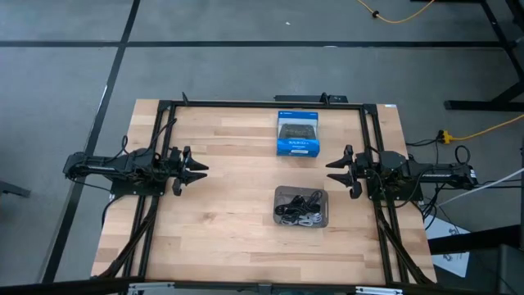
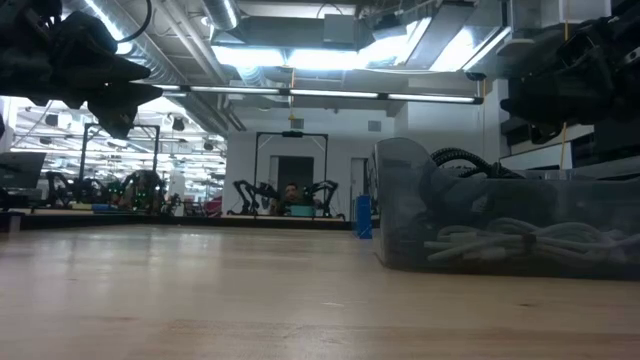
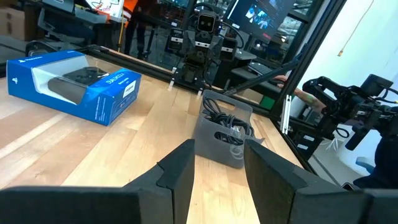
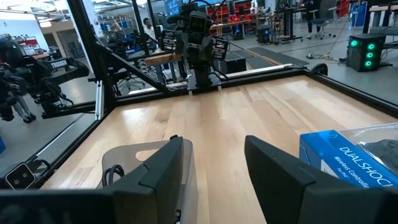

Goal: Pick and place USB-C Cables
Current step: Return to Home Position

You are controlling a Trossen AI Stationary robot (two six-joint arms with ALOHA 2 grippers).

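Left end effector [image 1: 198, 168], right end effector [image 1: 334, 169]: fingers apart, empty. Bundled black/white USB-C cables [image 1: 299, 213] in translucent grey plastic tray [image 1: 301, 189] near right one.

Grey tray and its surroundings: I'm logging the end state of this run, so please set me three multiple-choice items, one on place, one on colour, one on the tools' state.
1. In the high view, the grey tray lies:
A. on top of the blue box
B. below the blue box in the picture, apart from it
C. by the left arm's base

2. The cables in the tray are:
A. all black
B. red and blue
C. black and white

3. The left tool and right tool are:
A. both open, holding nothing
B. both shut on cables
C. left shut on the box

Answers: 1 B, bare wood shows between box and tray; 2 C, dark and pale bundles lie together in it; 3 A, each wrist view shows its tool spread wide, gripping nothing.
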